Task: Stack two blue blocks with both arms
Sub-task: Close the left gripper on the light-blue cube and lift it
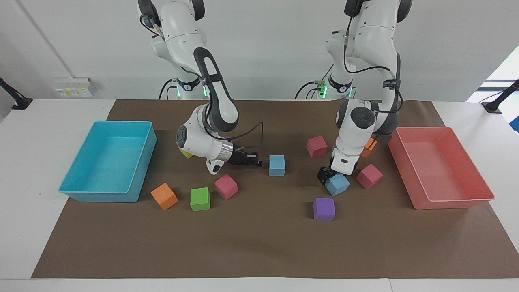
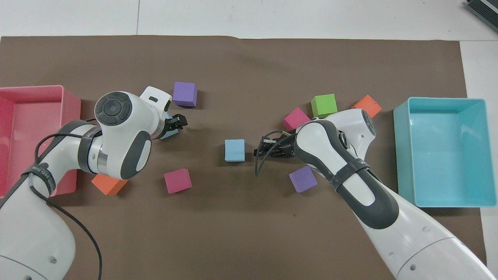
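Though both blue blocks are matte foam cubes, one (image 1: 277, 165) sits bare mid-mat while the other (image 1: 337, 184), toward the pink bin (image 1: 478, 190), is half hidden under the left gripper (image 1: 327, 175), jaws spread around it. Right gripper (image 1: 256, 162), fingertips together, slants down beside the bare cube.

Plain white wall (image 1: 263, 44) at the back, white table (image 1: 24, 162) under a brown mat (image 1: 259, 243), wall socket box (image 1: 73, 86), and maybe a window (image 1: 505, 71) letting daylight in.
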Controlling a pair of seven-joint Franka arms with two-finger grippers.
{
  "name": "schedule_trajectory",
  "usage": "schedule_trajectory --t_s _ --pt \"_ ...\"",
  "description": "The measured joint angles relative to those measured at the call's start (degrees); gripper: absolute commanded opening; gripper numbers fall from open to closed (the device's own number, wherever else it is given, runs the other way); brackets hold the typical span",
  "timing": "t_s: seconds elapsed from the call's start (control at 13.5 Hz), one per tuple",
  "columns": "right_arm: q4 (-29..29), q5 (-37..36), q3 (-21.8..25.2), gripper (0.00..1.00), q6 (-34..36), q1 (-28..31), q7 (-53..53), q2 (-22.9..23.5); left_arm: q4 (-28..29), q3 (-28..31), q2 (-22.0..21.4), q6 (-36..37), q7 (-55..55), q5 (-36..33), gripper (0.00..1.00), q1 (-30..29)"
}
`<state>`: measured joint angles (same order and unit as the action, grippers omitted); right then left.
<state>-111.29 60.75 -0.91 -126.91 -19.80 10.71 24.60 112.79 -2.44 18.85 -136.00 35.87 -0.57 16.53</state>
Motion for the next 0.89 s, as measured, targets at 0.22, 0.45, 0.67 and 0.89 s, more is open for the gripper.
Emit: schedule_trajectory --t_s 0.22,0.45,0.67,0.89 --pt "-0.1 0.0 0.1 0.00 0.0 0.0 0.0 0.0 0.0 0.3 -0.1 -0.7 0.0 0.0 0.97 0.0" --pt "-0.2 0.2 0.1 0.00 0.0 0.2 0.1 0.0 0.0 0.6 -0.1 -3.2 0.0 0.0 0.97 -0.1" --pt "-0.3 2.1 0.1 0.00 0.0 0.4 1.8 0.0 0.0 0.7 -0.1 -4.4 0.0 0.0 0.84 -0.3" --pt "-0.3 2.2 0.1 0.00 0.0 0.5 1.9 0.0 0.1 0.9 -0.1 -4.4 0.0 0.0 0.61 -0.3"
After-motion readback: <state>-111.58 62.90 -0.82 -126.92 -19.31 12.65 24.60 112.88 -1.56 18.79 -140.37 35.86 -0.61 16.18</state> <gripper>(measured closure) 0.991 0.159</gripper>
